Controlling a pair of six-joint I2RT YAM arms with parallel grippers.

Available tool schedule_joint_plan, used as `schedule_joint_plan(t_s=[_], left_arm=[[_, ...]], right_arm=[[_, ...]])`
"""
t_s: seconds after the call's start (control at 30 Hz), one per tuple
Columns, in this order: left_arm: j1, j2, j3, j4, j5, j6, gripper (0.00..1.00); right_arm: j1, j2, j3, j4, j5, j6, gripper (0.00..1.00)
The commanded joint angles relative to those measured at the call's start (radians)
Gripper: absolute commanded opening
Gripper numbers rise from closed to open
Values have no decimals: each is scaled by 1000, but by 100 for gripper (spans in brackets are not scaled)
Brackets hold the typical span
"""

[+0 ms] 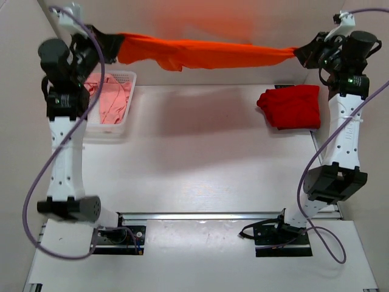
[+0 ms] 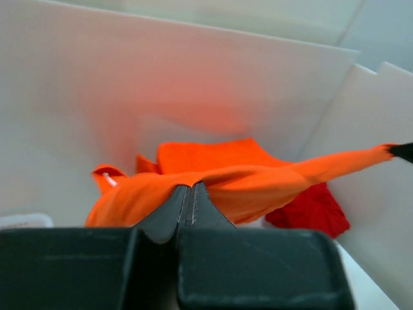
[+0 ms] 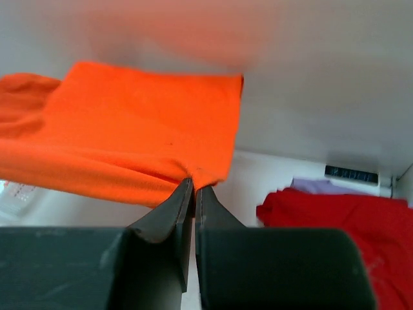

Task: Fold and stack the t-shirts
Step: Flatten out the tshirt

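The bright orange t-shirt [image 1: 200, 53] hangs stretched in the air across the back of the table, held at both ends. My left gripper [image 1: 117, 45] is shut on its left end; in the left wrist view the jaws [image 2: 188, 188] pinch the orange cloth [image 2: 245, 174]. My right gripper [image 1: 298, 53] is shut on its right end; in the right wrist view [image 3: 193, 184] the cloth [image 3: 142, 142] spreads out from the closed jaws. The darker red t-shirt [image 1: 292, 106] lies folded at the back right, also showing in the wrist views [image 2: 310, 210] [image 3: 335, 219]. The pale pink t-shirt [image 1: 110, 97] lies crumpled in the basket.
The white mesh basket [image 1: 129, 79] stands at the back left under my left arm. White walls enclose the table at the back and sides. A lilac cloth [image 3: 316, 186] peeks from under the red shirt. Bare tabletop [image 1: 194, 152] lies below the hanging shirt.
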Motion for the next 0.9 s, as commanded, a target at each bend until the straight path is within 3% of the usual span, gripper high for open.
schedule_joint_plan(t_s=[0.0,0.13,0.2,0.23,0.37,0.47,0.6,0.87], left_arm=[[-9,-143,-336,106,-40,3,0],[-67,-344,-722,134,-92,21,0],[-107,-421,-985,116,-124,29,0],[-167,-537,-1219,119,-106,-15,0],[-202,-644,-1463,116,-89,-64,0],[-192,-725,-1551,73,-77,-89,0],[-207,-760,-1554,-8,-77,-80,0],[-209,-780,-1586,-62,-52,-106,0]], right_arm=[[-49,-31,-211,73,-38,14,0],[-57,-123,-542,147,-57,13,0],[-57,-160,-674,144,-43,2,1],[-40,-212,-883,97,-12,7,0],[-10,-251,-1037,17,38,4,0],[43,-304,-1176,-40,133,33,0],[55,-357,-1302,-126,177,86,0],[14,-360,-1362,-229,200,39,0]])
